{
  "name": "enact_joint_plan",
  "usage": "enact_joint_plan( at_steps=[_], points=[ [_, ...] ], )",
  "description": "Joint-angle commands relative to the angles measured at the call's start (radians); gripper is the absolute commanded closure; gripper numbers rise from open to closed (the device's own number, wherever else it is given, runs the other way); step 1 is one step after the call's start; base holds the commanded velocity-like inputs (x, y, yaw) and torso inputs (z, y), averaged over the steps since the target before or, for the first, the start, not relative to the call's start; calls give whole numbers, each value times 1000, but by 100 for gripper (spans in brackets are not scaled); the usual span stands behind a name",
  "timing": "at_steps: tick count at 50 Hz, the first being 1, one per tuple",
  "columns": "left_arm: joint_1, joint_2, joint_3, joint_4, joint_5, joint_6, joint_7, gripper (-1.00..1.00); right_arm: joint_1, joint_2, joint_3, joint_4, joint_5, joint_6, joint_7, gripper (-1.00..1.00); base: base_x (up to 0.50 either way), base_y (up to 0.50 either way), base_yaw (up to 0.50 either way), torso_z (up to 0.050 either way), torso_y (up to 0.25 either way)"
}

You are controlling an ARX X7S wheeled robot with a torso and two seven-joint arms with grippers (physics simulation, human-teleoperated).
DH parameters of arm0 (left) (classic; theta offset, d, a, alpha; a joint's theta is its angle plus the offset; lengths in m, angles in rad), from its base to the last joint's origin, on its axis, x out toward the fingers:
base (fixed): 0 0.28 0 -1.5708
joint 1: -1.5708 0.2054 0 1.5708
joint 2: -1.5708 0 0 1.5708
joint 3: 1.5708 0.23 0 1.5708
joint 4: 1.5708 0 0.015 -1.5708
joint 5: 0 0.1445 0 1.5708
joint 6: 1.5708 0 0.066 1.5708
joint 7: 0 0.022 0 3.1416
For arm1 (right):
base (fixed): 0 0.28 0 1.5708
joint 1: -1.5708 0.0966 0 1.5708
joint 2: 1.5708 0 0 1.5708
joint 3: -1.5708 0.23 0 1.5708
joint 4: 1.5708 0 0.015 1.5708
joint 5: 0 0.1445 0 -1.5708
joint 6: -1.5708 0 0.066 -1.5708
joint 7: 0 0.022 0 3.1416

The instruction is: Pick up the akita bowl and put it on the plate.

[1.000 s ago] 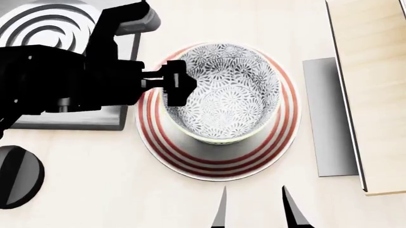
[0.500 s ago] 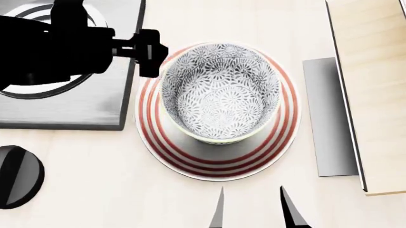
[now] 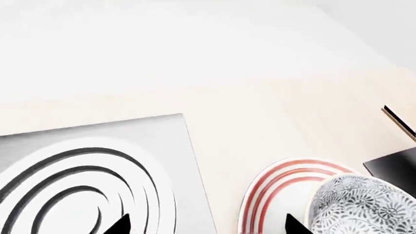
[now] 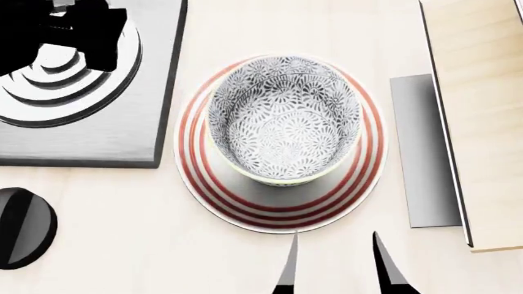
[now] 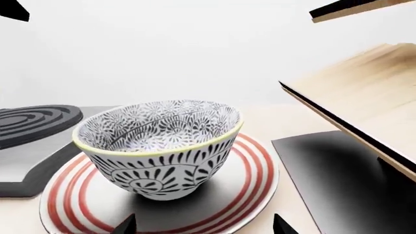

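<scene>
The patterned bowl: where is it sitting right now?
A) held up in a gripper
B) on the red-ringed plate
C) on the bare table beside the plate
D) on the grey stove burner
B: the akita bowl stands upright on the plate, whose red rings show all around it, and nothing grips it; the left gripper is over the burner, apart from the bowl.

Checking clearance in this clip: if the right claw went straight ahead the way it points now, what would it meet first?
Most likely the akita bowl, which sits dead ahead between the right claw tips in the right wrist view, standing on the plate. If the claw travels low, the plate's near rim may come first; depth is unclear.
</scene>
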Motion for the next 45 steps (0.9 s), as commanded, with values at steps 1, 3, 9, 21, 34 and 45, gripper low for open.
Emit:
enact_joint_plan(
  at_steps=[1, 3, 9, 21, 34, 45],
  points=[
    [-43, -236, -12, 304, 109, 145, -156, -100, 13, 32, 35, -84, -39, 53, 58, -100, 0, 0, 0, 0, 0],
    [-39, -275, -9, 346, 146, 173, -192, -100, 15, 42, 42, -114, -44, 73, 68, -100, 0, 0, 0, 0, 0],
    [-13, -416, -4, 486, 249, 263, -266, -100, 12, 64, 51, -195, -72, 122, 97, -100, 0, 0, 0, 0, 0],
    [199, -635, 65, 715, 580, 546, -406, -100, 11, 99, 73, -322, -106, 204, 136, -100, 0, 0, 0, 0, 0],
    [493, -804, 163, 895, 1371, 768, -990, -100, -84, 175, 144, -522, -138, 224, 202, -100, 0, 0, 0, 0, 0],
    [574, -877, 208, 996, 1686, 754, -1180, -100, -200, 222, 184, -646, -185, 167, 243, -100, 0, 0, 0, 0, 0]
  ],
)
